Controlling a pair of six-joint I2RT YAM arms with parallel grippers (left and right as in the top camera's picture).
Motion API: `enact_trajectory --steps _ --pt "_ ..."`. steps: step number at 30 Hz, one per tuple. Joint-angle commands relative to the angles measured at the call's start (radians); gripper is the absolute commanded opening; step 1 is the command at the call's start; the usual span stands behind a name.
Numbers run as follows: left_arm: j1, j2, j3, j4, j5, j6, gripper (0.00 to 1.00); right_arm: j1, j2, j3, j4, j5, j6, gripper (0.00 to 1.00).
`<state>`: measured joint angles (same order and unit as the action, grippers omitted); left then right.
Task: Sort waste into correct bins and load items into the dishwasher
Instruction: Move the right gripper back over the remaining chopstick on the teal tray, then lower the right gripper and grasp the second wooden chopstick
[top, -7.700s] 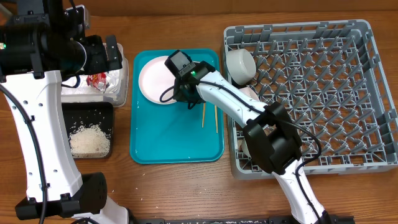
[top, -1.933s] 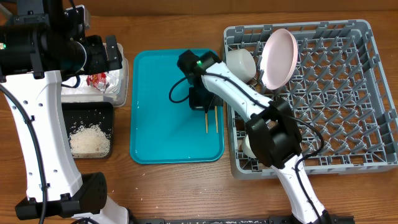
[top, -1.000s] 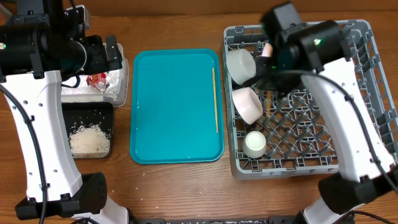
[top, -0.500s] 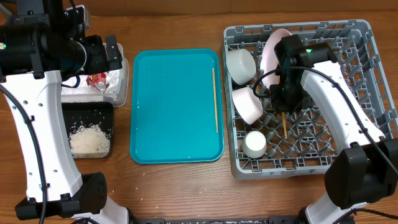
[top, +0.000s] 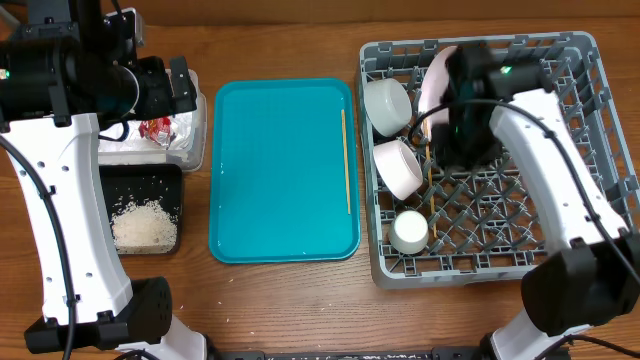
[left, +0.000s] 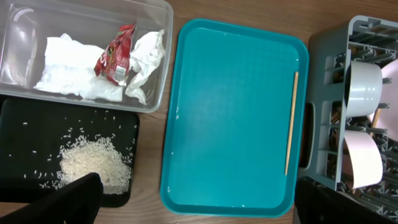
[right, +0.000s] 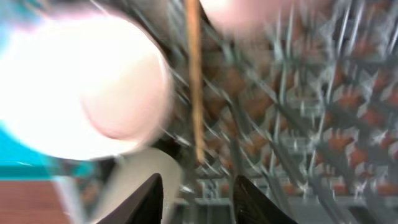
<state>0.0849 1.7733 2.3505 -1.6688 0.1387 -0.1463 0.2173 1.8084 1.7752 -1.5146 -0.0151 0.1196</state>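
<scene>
One wooden chopstick (top: 346, 160) lies on the teal tray (top: 280, 220); it also shows in the left wrist view (left: 291, 124). A second chopstick (top: 432, 186) lies in the grey dish rack (top: 560, 230), seen blurred in the right wrist view (right: 194, 81). My right gripper (top: 460, 140) (right: 198, 190) hovers over it, open and empty. The rack holds two bowls (top: 387, 103) (top: 398, 167), a white cup (top: 409, 232) and an upright pink plate (top: 437, 82). My left gripper (top: 165, 88) (left: 198, 186) is open, high above the bins.
The clear tub (left: 155, 18) holds the white napkin (left: 68, 78) and red sauce packet (left: 115, 59). The black tray (left: 25, 124) below it holds rice (left: 93, 165). The rack's right half has bare pegs.
My right arm stood the pink plate in the rack, then carried one chopstick from the teal tray into the rack and let go. The left arm has not moved.
</scene>
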Motion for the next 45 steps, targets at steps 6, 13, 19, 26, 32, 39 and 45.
enact_trajectory --steps 6,13,19,26,32,39,45 --pt "0.0 -0.002 0.012 0.001 0.008 0.019 1.0 0.245 0.003 0.156 0.173 -0.112 0.133 0.49" --pt "0.0 -0.002 0.012 0.001 0.008 0.019 1.0 0.42 0.135 0.14 0.28 0.085 0.309 0.5" --pt "0.0 -0.002 0.012 0.001 0.008 0.019 1.0 0.453 0.302 0.14 0.334 0.157 0.331 0.5" --pt "0.0 -0.002 0.012 0.001 0.008 0.019 1.0 0.431 0.431 0.14 0.34 0.217 0.331 0.5" --pt "0.0 -0.002 0.012 0.001 0.008 0.019 1.0 0.413 0.51 0.137 0.349 0.217 0.33 0.5" --pt "0.0 -0.002 0.012 0.001 0.008 0.019 1.0 0.413 0.515 0.109 0.384 0.216 0.33 0.49" --pt "0.0 -0.002 0.012 0.001 0.008 0.019 1.0 0.415 0.515 0.109 0.396 0.216 0.326 0.49"
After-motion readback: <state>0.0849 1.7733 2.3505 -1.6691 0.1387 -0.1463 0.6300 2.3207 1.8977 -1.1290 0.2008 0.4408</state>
